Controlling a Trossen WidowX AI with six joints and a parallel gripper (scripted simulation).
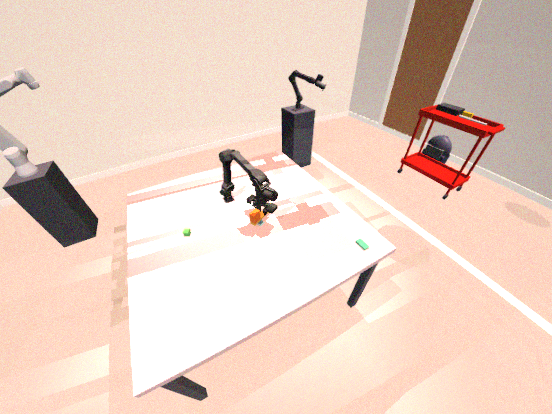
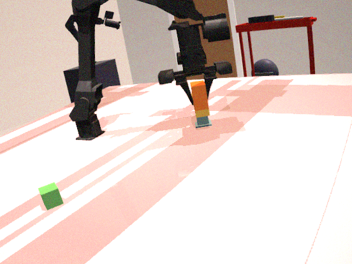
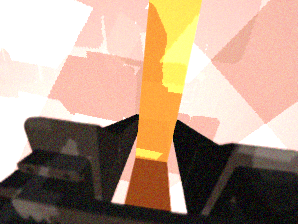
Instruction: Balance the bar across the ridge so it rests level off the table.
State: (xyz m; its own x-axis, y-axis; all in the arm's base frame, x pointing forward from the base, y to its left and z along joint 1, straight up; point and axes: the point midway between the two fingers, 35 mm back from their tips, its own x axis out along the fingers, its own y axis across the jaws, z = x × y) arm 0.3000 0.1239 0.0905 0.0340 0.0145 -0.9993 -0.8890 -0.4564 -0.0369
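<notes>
The orange bar point(image 1: 256, 217) point(image 2: 199, 94) point(image 3: 159, 100) is held between the fingers and seen nearly end-on in the exterior view. Its lower part looks yellow there. My gripper point(image 2: 200, 101) point(image 3: 156, 121) is shut on it, with one finger on each side. In the wrist view the bar runs from between the fingers up past the top edge of the picture. The teal ridge point(image 1: 260, 223) point(image 2: 203, 121) stands on the table directly below the bar in the exterior view. Whether they touch, and whether the bar is level, I cannot tell.
A green cube point(image 1: 187, 232) point(image 2: 51, 196) is on the table point(image 1: 200, 310), well away from the ridge. A flat green piece point(image 1: 362, 244) lies near the table's right corner. Pink and white light patches cover the table top. A red cart point(image 1: 435, 170) stands beyond the table.
</notes>
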